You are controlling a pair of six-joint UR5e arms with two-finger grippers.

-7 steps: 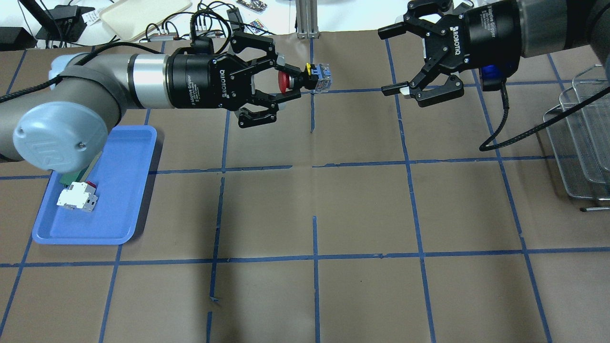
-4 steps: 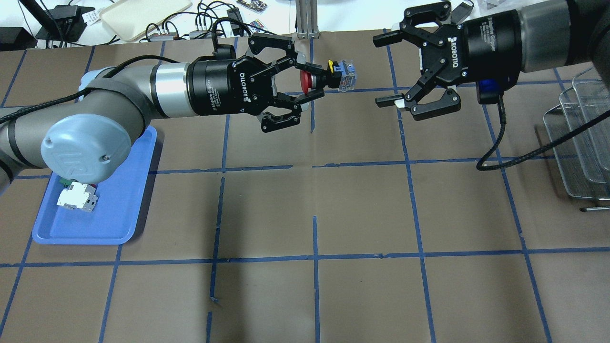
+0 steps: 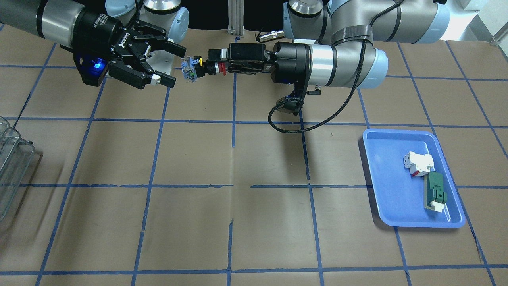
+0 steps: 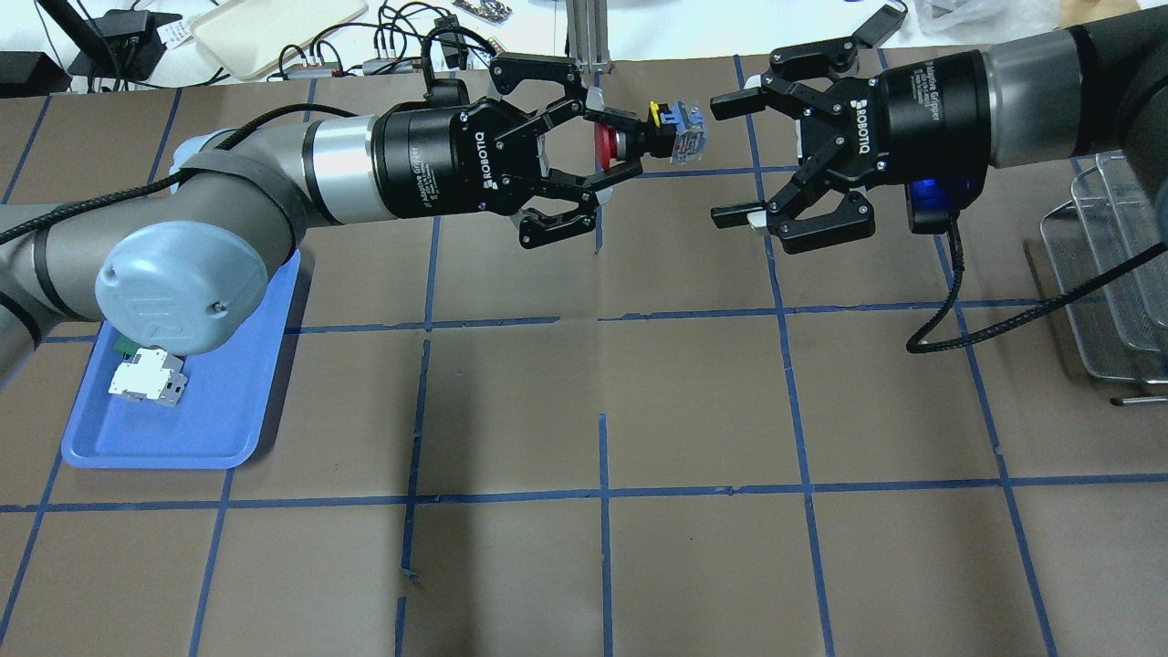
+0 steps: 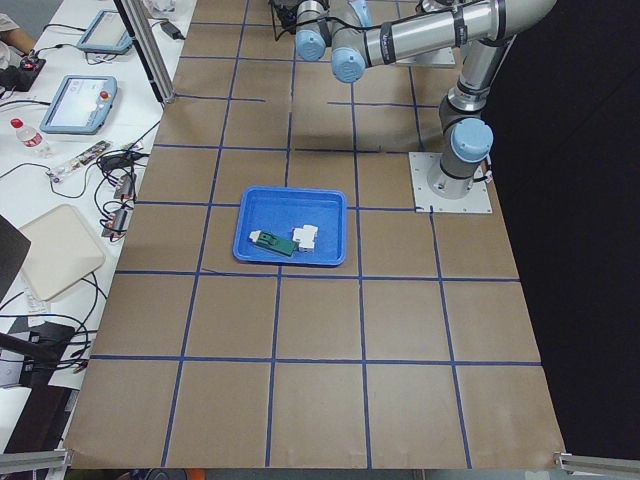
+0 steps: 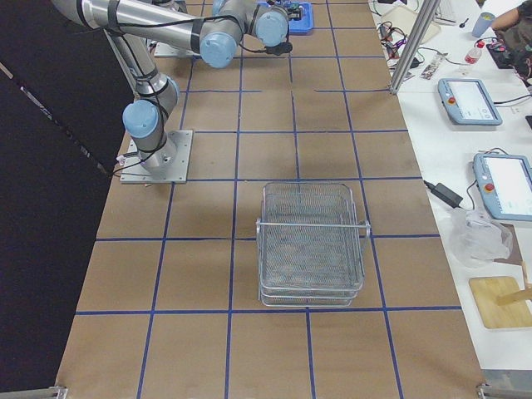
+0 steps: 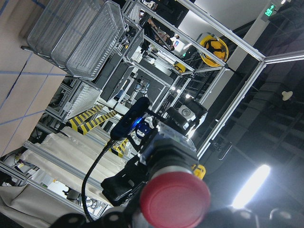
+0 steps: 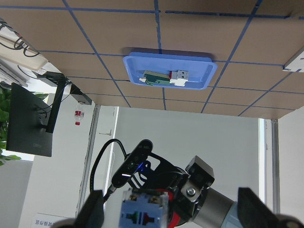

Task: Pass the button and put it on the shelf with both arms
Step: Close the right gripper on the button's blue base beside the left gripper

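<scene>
The button [image 4: 657, 137], with its red cap, black collar and blue-and-yellow block, is held in the air over the table's far middle. My left gripper [image 4: 625, 144] is shut on its cap end, and the blue block points at my right gripper [image 4: 725, 160]. The right gripper is open and empty, its fingertips just beyond the block and not touching it. The front view shows the same: button [image 3: 196, 68], left gripper [image 3: 216, 65], right gripper [image 3: 176, 66]. The wire shelf [image 4: 1109, 265] stands at the right edge, also in the right side view [image 6: 312, 241].
A blue tray [image 4: 228, 401] at the left holds a white-and-red block [image 4: 146, 379] and a green block [image 3: 435, 192]. Cables and gear lie beyond the table's far edge. The right arm's black cable [image 4: 949, 301] hangs toward the table.
My left gripper has carried the button to the right and slightly away. My right gripper has moved left toward it and stayed open. The gap between them has narrowed.
</scene>
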